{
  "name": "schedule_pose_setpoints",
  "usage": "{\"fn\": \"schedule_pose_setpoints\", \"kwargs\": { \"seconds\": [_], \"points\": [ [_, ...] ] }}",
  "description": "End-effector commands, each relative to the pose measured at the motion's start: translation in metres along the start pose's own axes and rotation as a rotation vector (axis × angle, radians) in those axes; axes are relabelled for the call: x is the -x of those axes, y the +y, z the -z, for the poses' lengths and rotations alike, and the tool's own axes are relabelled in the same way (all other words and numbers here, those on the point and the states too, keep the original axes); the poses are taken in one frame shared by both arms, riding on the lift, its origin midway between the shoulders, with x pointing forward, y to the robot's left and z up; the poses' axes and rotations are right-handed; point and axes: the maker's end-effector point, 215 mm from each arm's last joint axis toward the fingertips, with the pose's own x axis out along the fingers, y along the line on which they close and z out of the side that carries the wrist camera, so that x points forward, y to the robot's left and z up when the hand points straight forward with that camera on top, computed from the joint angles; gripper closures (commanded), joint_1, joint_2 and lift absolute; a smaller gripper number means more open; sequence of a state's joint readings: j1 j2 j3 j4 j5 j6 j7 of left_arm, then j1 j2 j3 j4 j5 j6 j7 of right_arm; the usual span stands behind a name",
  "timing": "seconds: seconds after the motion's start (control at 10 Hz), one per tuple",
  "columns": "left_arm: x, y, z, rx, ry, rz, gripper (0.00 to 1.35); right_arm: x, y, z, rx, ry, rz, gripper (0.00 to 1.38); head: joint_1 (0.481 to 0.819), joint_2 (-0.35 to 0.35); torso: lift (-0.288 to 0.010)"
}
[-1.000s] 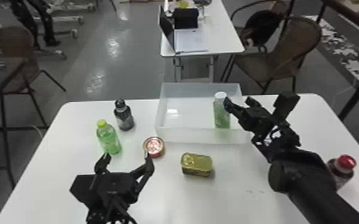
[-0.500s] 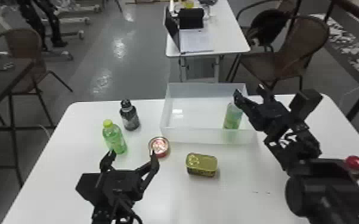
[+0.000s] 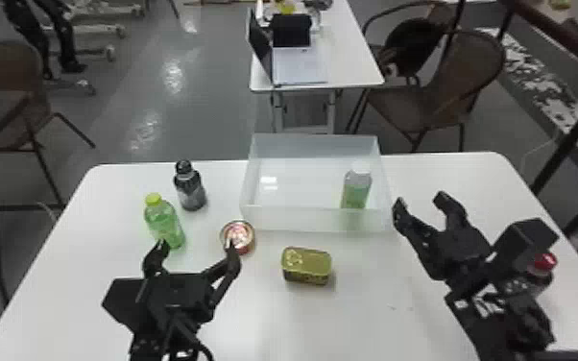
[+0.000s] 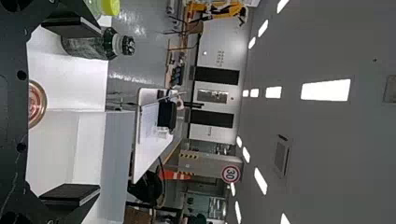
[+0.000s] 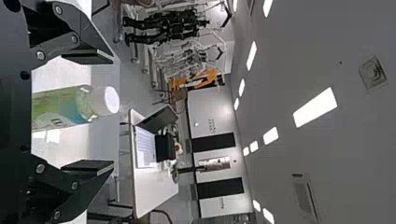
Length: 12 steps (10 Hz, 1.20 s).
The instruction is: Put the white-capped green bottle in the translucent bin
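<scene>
Bottle [image 3: 356, 189] stands upright in the bin [image 3: 297, 220], white cap [image 3: 361, 167] upward, right hand [image 3: 420, 198] spread wide nearby.

I have drawn my right gripper [image 3: 420, 200] away from the white-capped green bottle [image 3: 356, 189]. A second ago, in the head view, my fingers were right up against its upper part; now they are out past the right wall of the translucent bin [image 3: 278, 218], spread apart. The bottle itself sits lower than it did a second ago, nearer the bin's front wall, its bottom part now showing through the plastic. The white cap [image 3: 361, 168], which my finger covered half a second back, is in sight again. My wrist now partly hides the red-capped bottle [image 3: 545, 263], plainer a second ago.
</scene>
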<state>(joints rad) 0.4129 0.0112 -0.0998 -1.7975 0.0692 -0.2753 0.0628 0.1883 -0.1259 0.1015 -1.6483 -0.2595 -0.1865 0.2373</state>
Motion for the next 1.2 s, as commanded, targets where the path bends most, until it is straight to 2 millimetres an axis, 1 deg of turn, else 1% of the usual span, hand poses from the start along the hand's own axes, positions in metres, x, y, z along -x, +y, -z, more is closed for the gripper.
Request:
{"fn": "schedule_pose_setpoints", "kwargs": {
  "seconds": [0.0,0.1,0.2,0.3,0.4,0.5,0.8,1.1],
  "points": [
    [0.002,0.001,0.001,0.000,0.001,-0.002,0.13,0.039,-0.001,0.010,0.009,0.003,0.057,0.47,0.695,0.038,-0.046],
    [0.003,0.001,0.001,0.000,0.003,-0.004,0.13,0.057,-0.002,0.019,0.004,0.022,0.093,0.47,0.695,0.024,-0.046],
    [0.005,0.001,0.004,-0.001,0.010,-0.007,0.13,0.063,-0.002,0.023,0.014,0.034,0.099,0.48,0.695,0.015,-0.046],
    [0.007,0.000,0.005,-0.004,0.014,-0.002,0.13,0.064,-0.002,0.023,0.014,0.038,0.096,0.48,0.695,0.013,-0.046],
    [0.006,-0.002,0.006,-0.004,0.017,0.002,0.13,0.071,0.002,0.026,0.023,0.057,0.087,0.48,0.695,0.014,-0.046],
    [0.006,-0.002,0.007,-0.003,0.018,-0.004,0.13,0.078,0.004,0.034,0.023,0.082,0.085,0.48,0.695,0.013,-0.046],
    [0.009,0.000,0.008,-0.006,0.024,-0.009,0.13,0.078,0.003,0.035,0.014,0.079,0.110,0.48,0.695,0.013,-0.046],
    [0.010,0.000,0.006,-0.006,0.017,-0.011,0.13,0.083,0.000,0.033,0.025,0.081,0.141,0.48,0.695,0.009,-0.046]
  ]
}}
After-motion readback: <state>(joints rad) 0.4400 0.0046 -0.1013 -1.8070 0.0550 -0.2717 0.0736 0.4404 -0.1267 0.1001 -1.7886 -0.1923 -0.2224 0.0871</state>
